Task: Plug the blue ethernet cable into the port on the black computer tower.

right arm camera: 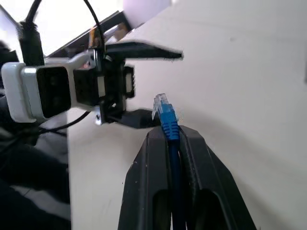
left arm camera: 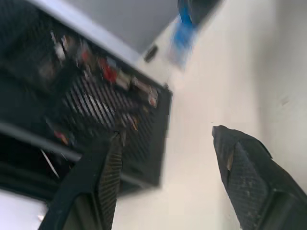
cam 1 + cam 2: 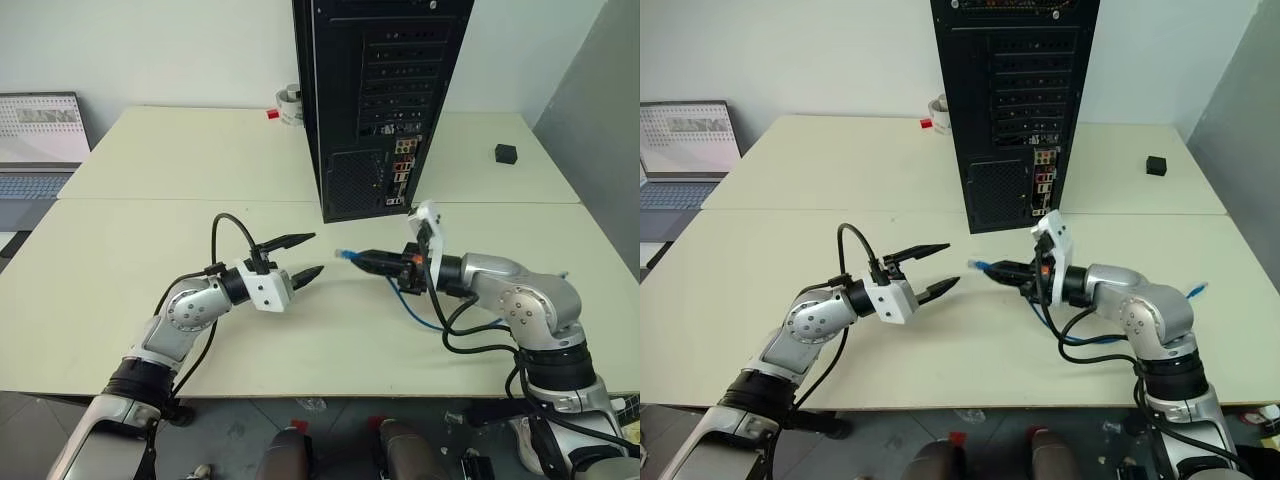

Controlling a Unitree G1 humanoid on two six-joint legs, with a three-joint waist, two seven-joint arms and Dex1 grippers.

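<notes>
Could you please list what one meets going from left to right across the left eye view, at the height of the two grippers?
left gripper → plug of the blue ethernet cable → right gripper

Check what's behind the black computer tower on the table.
A white roll-like object with a small red piece pokes out behind the black computer tower, on the table. The tower covers the rest of it and anything else behind.

The black computer tower [image 3: 385,100] looks like matt painted metal with perforated mesh; the blue ethernet cable [image 1: 168,125] glossy plastic; the tabletop [image 3: 150,260] smooth, matt cream.
</notes>
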